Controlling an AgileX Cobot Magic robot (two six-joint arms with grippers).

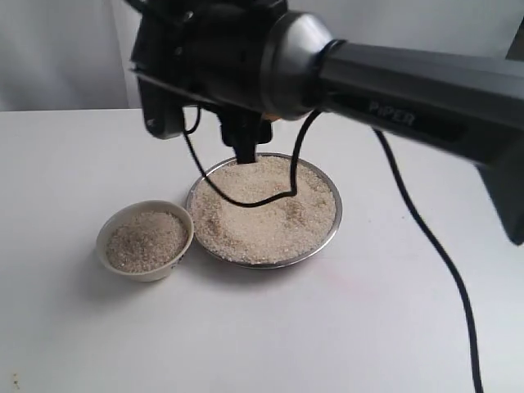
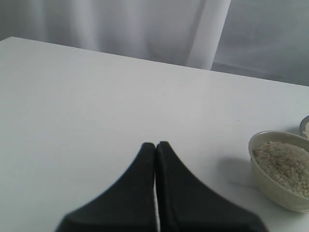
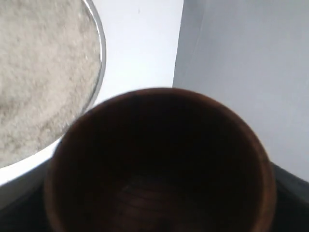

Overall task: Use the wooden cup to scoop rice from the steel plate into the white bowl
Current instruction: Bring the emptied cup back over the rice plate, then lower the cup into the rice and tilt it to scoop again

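The steel plate (image 1: 329, 235) sits mid-table, heaped with rice (image 1: 262, 209). Left of it and almost touching stands the white bowl (image 1: 149, 271), its own rice (image 1: 146, 239) nearly up to the rim. My right gripper (image 1: 246, 147) hangs over the plate's far edge, shut on the wooden cup (image 3: 159, 159). The cup's dark inside shows no grains and hides the fingers in the right wrist view, where the plate rim (image 3: 101, 53) lies beside it. My left gripper (image 2: 155, 143) is shut on nothing above bare table, with the bowl (image 2: 270, 186) off to one side.
A black cable (image 1: 246, 201) from the right arm droops across the rice in the plate, and another cable (image 1: 442, 254) trails over the white table (image 1: 368, 327) on the right. A pale curtain (image 2: 145, 24) hangs behind the table.
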